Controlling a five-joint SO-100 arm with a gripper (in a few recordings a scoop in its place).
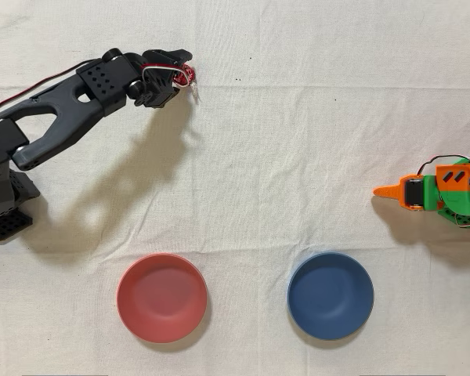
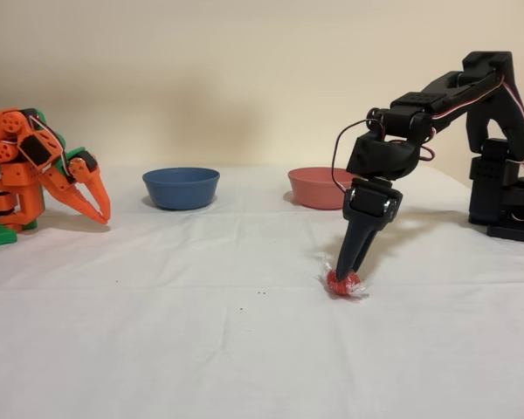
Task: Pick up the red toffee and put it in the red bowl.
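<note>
The red toffee (image 2: 342,282) lies on the white cloth near the front in the fixed view, its whitish wrapper tails sticking out on both sides. My black gripper (image 2: 346,271) points steeply down onto it, the fingers part open around the sweet, which still touches the cloth. From overhead the toffee (image 1: 190,77) shows at the tip of the gripper (image 1: 186,69) near the top left, a pale tail trailing below it. The red bowl (image 1: 162,298) stands at the bottom, left of centre, well away from the gripper; in the fixed view the red bowl (image 2: 316,187) sits behind the arm.
A dark blue bowl (image 1: 330,295) stands to the right of the red one in the overhead view. The idle orange arm (image 1: 439,192) rests at the right edge. White wrinkled cloth covers the table (image 1: 282,157).
</note>
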